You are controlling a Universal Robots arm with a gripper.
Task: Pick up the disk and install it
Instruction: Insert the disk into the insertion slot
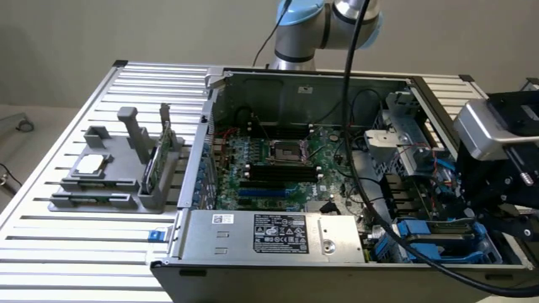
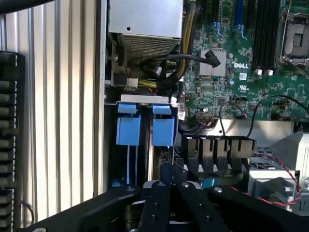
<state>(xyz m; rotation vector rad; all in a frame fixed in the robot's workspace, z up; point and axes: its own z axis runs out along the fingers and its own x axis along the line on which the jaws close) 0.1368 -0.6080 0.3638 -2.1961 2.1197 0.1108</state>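
Two blue carriers [image 2: 128, 130] [image 2: 163, 130] stand on edge side by side in the drive bay at the case's corner. In the exterior view they show as the blue frames [image 1: 438, 238] at the lower right. The disk's grey body and white label are hidden between them, so I cannot tell which slot holds it. My gripper [image 2: 170, 175] hangs just over the bay, close to the end of one carrier. Its black fingers [image 2: 155, 203] are drawn together with nothing seen between them. In the exterior view the gripper [image 1: 495, 205] is at the case's right side, under its silver camera housing.
The open computer case [image 1: 221, 95] lies on a slatted aluminium table [image 1: 76, 252]. Inside are the motherboard [image 1: 278, 158], the power supply [image 1: 269, 233], loose black cables [image 2: 193, 59] and a row of black connectors [image 2: 219, 151]. A grey fixture [image 1: 118, 183] at the exterior view's left holds a small chip and a green card.
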